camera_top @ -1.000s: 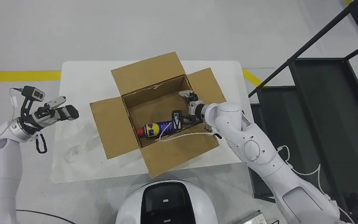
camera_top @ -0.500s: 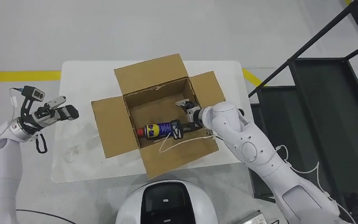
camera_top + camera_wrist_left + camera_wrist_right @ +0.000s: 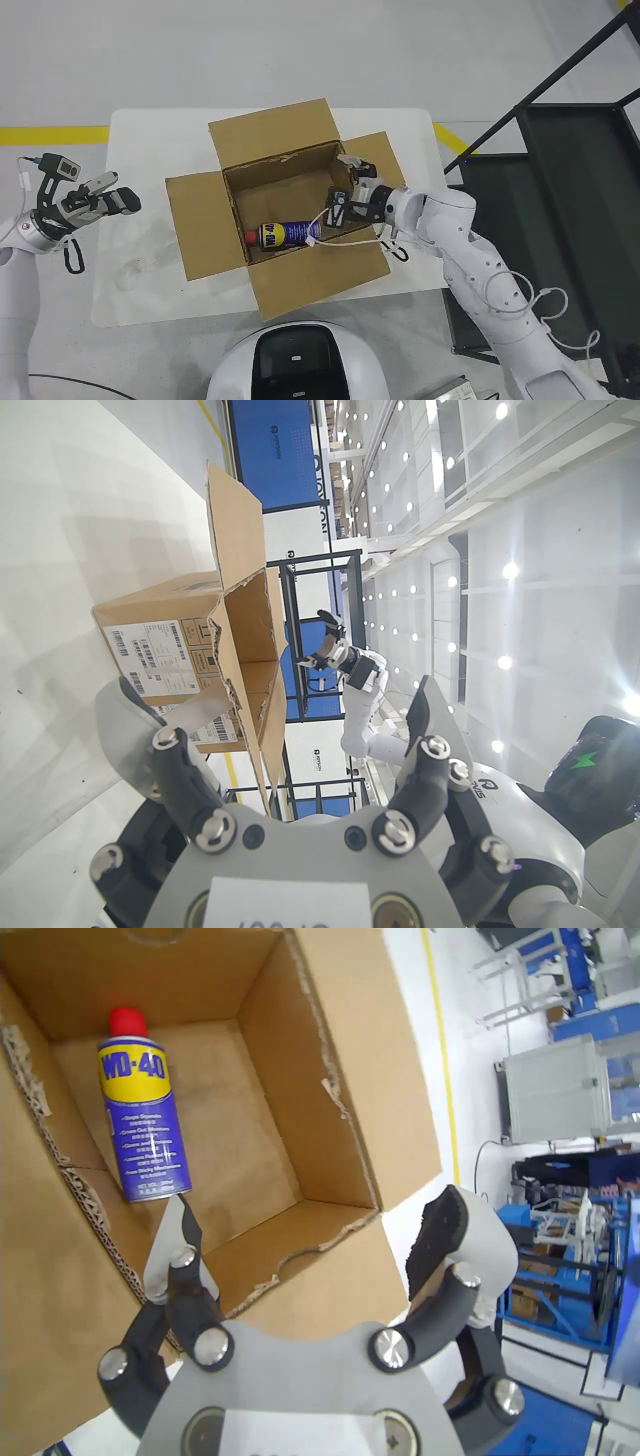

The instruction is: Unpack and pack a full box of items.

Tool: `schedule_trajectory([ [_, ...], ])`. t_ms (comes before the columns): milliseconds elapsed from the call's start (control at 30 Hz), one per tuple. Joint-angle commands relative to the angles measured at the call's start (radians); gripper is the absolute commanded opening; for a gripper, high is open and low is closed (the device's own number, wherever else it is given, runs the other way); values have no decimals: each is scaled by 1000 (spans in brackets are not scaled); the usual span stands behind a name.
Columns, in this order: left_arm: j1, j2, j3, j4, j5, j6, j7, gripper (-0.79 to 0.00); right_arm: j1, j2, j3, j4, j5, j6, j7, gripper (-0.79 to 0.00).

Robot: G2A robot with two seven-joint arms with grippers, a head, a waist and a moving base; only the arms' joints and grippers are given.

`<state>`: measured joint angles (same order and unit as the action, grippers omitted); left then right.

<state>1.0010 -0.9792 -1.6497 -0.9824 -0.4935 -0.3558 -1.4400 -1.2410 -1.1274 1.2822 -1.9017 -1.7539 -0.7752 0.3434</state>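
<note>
White tabletop [image 3: 140, 290] carries the open box [image 3: 270, 130]. The can [image 3: 285, 235] now lies flat along its 6 o'clock wall, released. The right gripper [image 3: 343, 187], spread open and empty, has pulled back toward 3 o'clock, so this item looks packed. The left gripper [image 3: 115, 192] hangs open at 9 o'clock.

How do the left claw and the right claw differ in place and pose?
The right claw is over the right side of the open cardboard box; the left claw is at the edge of the table, apart from the box. The right claw faces down into the box, toward the spray can; the left claw faces sideways toward the box. Both are open and empty.
</note>
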Motion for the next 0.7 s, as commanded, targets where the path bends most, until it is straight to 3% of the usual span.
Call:
schedule_trajectory([
  [0,0,0,0,0,0,0,0,0,-72,7,86,-55,75,10,47,0],
  [233,0,0,0,0,0,0,0,0,-342,27,373,-233,289,29,267,0],
  [400,0,0,0,0,0,0,0,0,-489,26,514,-274,386,114,268,0],
  [667,0,0,0,0,0,0,0,0,-497,26,518,-277,386,116,266,0],
])
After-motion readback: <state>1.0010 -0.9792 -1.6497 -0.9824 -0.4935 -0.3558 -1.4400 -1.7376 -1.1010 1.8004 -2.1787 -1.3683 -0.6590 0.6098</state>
